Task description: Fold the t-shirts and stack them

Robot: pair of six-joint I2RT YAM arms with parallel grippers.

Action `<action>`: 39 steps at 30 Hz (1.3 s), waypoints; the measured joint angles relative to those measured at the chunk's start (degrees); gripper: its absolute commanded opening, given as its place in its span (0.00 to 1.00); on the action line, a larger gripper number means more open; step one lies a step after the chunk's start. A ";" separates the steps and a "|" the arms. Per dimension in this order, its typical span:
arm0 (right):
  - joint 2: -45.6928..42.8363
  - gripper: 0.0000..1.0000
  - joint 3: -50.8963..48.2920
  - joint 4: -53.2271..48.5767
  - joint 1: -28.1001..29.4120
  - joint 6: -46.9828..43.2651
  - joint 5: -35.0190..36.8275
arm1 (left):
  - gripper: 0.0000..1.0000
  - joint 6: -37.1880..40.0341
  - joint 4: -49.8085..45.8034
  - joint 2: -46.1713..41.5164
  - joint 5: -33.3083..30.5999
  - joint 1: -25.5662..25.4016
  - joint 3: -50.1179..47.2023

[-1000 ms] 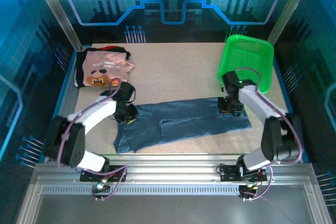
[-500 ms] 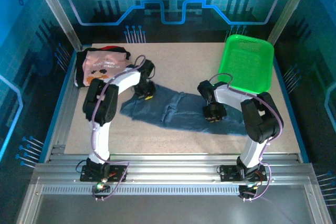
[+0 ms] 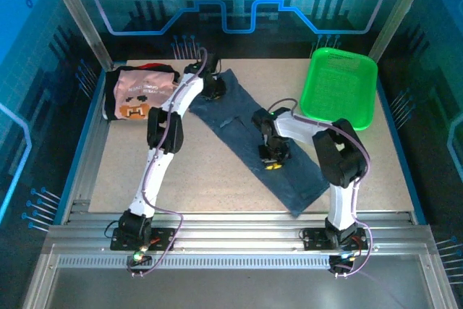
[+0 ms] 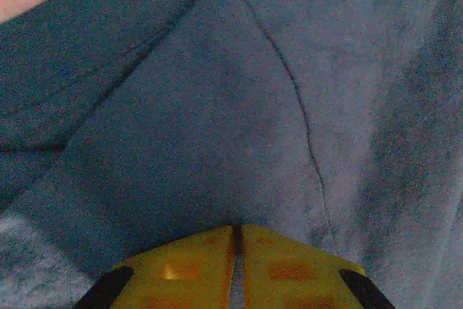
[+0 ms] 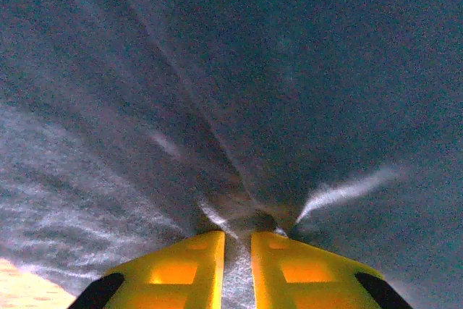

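Found the slate-blue t-shirt [image 3: 233, 117] spread flat on the counter [image 3: 202, 179] as a long diagonal band. Traced its far end up close to the far edge and its near end down close to the near edge, right of centre. Saw both long edges running fairly straight, with a small crease near the middle.

Placed the left end effector [image 3: 212, 90] on the far end of the band, its arm reaching well out across the counter. Checked the left end effector [image 4: 235, 231] through its wrist camera: fingers pressed almost together with a thin slit between them, tips against the blue cloth [image 4: 217, 106]. Could not tell whether any cloth sat in that slit.

Placed the right end effector [image 3: 273, 157] on the middle of the band. Saw the right end effector [image 5: 237, 235] in its wrist view pinching a puckered ridge of the cloth [image 5: 289, 70], folds fanning away from the narrow gap.

Found the pink t-shirt [image 3: 141, 95] in the far-left corner, lying on the black t-shirt [image 3: 110, 103], with a strip of bare counter between that pile and the band. Saw the green basket [image 3: 338, 92] in the far-right corner, with a bare wedge between it and the band.

Judged the near-left counter the widest open room, bounded by pile, band and near edge and crossed by the left arm. Noted a smaller bare patch to the right of the band's near end.
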 measured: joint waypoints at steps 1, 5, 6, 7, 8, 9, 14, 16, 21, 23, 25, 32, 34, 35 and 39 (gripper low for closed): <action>1.22 0.18 1.66 0.04 0.44 0.83 -1.86 | 0.16 -0.76 1.84 0.87 1.14 0.46 0.74; 4.46 0.17 5.64 2.27 1.25 4.96 -9.44 | 0.18 -4.61 9.60 5.38 5.16 1.49 5.51; 5.09 0.17 6.29 3.13 1.38 6.34 -11.28 | 0.18 -5.62 11.78 6.45 6.05 1.51 6.51; 5.57 0.17 6.73 3.98 1.53 7.65 -12.87 | 0.19 -6.78 14.19 7.34 6.80 1.51 7.10; 5.90 0.17 6.97 4.72 1.73 8.66 -14.05 | 0.19 -7.82 15.96 7.80 7.28 1.51 7.34; 6.29 0.18 7.21 5.64 2.01 10.05 -15.41 | 0.20 -8.96 17.84 8.33 7.98 1.51 7.52; 7.72 0.18 8.02 10.91 4.26 16.79 -20.24 | 0.24 -13.99 26.29 10.38 11.96 1.55 7.69; 8.48 0.18 8.94 12.81 5.27 19.43 -21.24 | 0.49 -15.76 28.79 10.75 13.44 1.57 7.69; 10.71 0.22 12.22 16.44 7.23 25.70 -22.18 | 0.77 -19.41 33.62 10.34 16.00 1.88 8.02; 11.58 0.28 14.05 16.87 7.91 27.45 -22.03 | 0.88 -19.56 32.81 9.49 16.74 2.27 7.98; 12.28 0.40 16.68 16.52 8.74 28.65 -20.72 | 0.95 -19.19 30.23 6.84 17.59 3.04 6.47; 5.64 0.72 19.30 11.63 11.87 26.82 -13.49 | 0.99 -15.06 22.29 -16.09 19.63 7.43 -8.46; -0.35 0.77 17.62 9.81 13.18 25.22 -10.88 | 0.99 -13.05 21.33 -26.29 19.61 8.79 -14.14; -3.37 0.78 16.39 9.11 13.70 24.26 -10.08 | 0.99 -12.04 20.94 -30.73 19.63 9.20 -16.90; -21.77 0.82 7.39 6.21 15.21 20.41 -6.93 | 0.99 -8.35 19.85 -53.53 19.06 8.85 -34.07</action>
